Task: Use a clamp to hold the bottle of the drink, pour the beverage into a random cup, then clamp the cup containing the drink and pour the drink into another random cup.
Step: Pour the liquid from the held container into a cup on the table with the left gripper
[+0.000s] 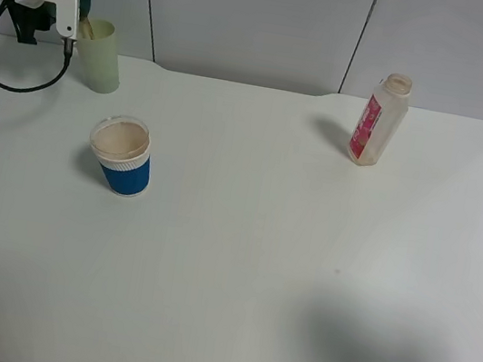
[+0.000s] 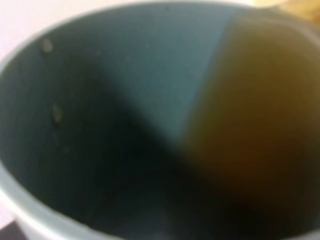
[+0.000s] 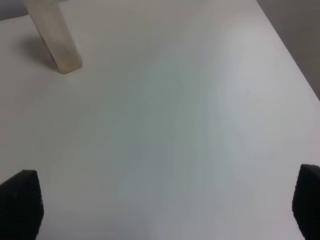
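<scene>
The left end effector (image 1: 73,12) is clamped on the teal blue-green plastic tumbler (image 2: 125,100), the cup containing the drink. Its wrist camera looks straight into that tumbler's dark interior, where brownish liquid (image 2: 255,125) lies against one side, so the cup is tipped. From the high camera this end effector sits at the rim of the pale yellow-green plastic tumbler (image 1: 99,56), which stands upright on the white desk (image 1: 238,263), and the teal cup is mostly hidden behind the white wrist housing. No stream is clear enough to call.

Nearer the camera than that end effector, and apart from it, stands a blue paper cup with a white rim (image 1: 121,157), not in use.

The right end effector (image 3: 165,210) is spread wide with nothing between its black fingertips (image 3: 22,202), hovering over bare desk. Ahead of it, well apart, the small translucent whitish plastic bottle with a pink-red label (image 1: 378,120) stands upright, uncapped and released.

My judgement: the bottle pour is finished, and the second pour, teal cup into yellow-green cup, is under way. What remains is to empty the cup and set it down.
</scene>
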Robot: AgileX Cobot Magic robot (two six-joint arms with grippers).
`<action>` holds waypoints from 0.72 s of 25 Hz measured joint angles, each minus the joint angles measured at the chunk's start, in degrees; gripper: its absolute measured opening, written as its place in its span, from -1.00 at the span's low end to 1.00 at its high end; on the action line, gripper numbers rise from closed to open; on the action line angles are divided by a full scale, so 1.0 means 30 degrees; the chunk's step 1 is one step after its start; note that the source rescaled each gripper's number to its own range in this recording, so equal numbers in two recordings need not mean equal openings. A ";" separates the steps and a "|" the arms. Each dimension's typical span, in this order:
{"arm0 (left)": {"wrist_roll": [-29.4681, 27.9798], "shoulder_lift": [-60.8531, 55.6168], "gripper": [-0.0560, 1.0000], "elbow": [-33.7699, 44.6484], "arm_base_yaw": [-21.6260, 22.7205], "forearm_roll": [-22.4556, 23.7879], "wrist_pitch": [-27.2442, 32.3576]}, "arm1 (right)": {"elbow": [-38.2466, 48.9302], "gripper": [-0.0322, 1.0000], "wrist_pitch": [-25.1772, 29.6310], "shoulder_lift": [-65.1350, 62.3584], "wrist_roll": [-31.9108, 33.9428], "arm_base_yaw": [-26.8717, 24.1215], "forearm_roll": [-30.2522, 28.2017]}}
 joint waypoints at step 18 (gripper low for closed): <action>0.0890 -0.0342 -0.89 0.0000 -0.0613 0.1071 0.0363 | 0.0000 1.00 0.0000 0.0000 0.0000 0.0000 0.0000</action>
